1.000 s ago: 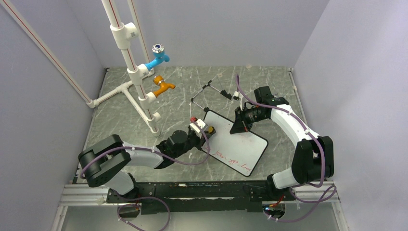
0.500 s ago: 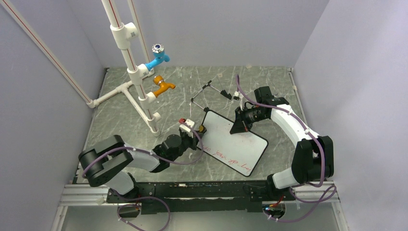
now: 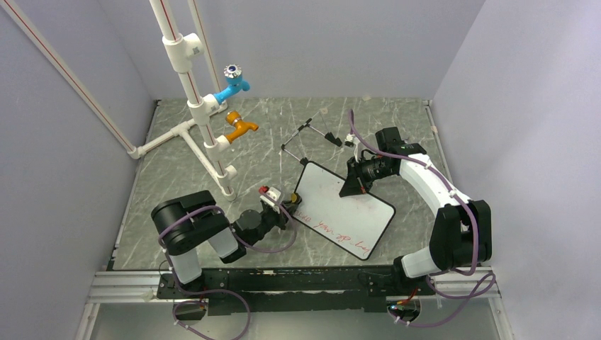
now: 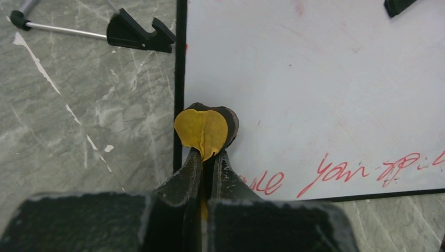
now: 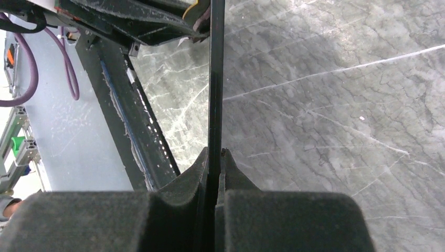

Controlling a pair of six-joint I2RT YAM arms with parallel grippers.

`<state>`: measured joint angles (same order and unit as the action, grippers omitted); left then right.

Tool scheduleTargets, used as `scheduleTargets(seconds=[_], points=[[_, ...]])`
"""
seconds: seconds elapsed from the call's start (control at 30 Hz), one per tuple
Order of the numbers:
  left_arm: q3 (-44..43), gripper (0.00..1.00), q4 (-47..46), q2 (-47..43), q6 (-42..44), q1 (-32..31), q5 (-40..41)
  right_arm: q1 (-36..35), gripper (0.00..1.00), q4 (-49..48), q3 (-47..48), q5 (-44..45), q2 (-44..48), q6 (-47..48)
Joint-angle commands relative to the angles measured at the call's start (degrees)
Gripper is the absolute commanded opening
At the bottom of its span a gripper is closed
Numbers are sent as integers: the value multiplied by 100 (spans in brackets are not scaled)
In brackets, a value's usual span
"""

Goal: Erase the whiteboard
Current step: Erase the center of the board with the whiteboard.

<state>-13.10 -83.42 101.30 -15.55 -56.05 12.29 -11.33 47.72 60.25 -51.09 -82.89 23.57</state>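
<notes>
One small rectangular white whiteboard [image 3: 339, 207] with a thin black frame sits mid-table on the grey marbled tabletop [image 3: 177, 166], red handwriting [image 4: 336, 170] along its near edge. The right gripper [image 5: 215, 157] is clamped on its far edge; the left gripper [image 4: 207, 157] pinches a yellow-and-black eraser block [image 4: 202, 131] over its left frame.

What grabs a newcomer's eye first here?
The whiteboard mid-table, red writing along its near edge, with the right gripper clamped on its far edge. The left gripper holds a yellow eraser at its left edge. Back left, a pipe stand carries blue and orange taps.
</notes>
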Motion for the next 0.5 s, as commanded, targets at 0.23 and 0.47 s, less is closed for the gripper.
scheduleTargets(seconds=[0.23,0.47], points=[[-174,0,287,633,-352,-843,-90,-127,0,-361,-67,3,-68,608],[-462,0,304,603,-208,-1184,-161,-132,0,-361,-75,3,-54,620]])
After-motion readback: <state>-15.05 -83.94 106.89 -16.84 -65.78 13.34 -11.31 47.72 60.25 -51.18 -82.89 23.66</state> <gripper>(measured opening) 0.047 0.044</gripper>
